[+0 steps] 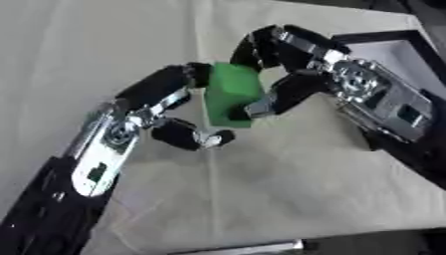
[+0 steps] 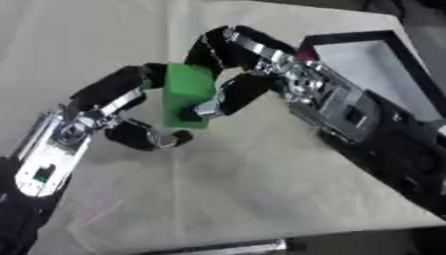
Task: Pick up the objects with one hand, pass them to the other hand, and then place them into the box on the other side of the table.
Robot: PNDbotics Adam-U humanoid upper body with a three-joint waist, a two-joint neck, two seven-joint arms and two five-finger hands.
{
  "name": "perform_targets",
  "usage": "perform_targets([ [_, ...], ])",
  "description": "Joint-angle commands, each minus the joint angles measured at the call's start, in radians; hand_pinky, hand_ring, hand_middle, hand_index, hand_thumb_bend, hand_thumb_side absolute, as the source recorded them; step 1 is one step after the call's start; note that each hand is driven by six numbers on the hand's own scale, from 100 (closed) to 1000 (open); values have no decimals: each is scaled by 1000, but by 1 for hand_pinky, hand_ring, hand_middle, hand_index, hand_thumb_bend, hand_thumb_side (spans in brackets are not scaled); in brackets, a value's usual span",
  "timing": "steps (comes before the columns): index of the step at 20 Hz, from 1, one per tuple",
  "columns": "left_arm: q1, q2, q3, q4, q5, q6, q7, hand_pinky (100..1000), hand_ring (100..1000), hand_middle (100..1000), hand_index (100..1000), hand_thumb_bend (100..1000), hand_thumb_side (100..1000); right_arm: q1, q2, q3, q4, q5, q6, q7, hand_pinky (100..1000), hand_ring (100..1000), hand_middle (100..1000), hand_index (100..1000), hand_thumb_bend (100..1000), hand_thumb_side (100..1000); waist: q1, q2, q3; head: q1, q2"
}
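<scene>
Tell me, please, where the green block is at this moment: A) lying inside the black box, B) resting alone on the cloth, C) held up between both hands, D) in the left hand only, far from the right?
C: the green block is between the left hand and the right hand, fingers of both on it, above the cloth.

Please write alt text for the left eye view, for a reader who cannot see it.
Both hands meet on a green block above a beige cloth: the left hand touches its left side, the right hand curls round its right. A black box lies at upper right.
</scene>
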Motion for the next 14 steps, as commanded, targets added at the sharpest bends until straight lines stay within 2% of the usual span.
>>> perform_targets([
  [1, -12, 5, 0, -8, -11, -5, -7, 845, 784, 748, 829, 406, 341, -5, -39, -28, -10, -4, -2, -8, 570, 500, 321, 436, 657, 100, 18, -38, -4, -1, 5],
  [2, -11, 5, 0, -8, -9, -5, -8, 844, 783, 747, 829, 370, 312, -2, -41, -29, -10, -3, -3, -9, 571, 500, 321, 436, 657, 100, 18, -38, -5, -1, 5],
  [14, 7, 15, 12, 2, 10, 32, 30, 836, 770, 732, 817, 295, 355, 45, -73, -56, -10, 15, -16, -20, 577, 501, 322, 437, 658, 100, 21, -52, -29, 8, 5],
])
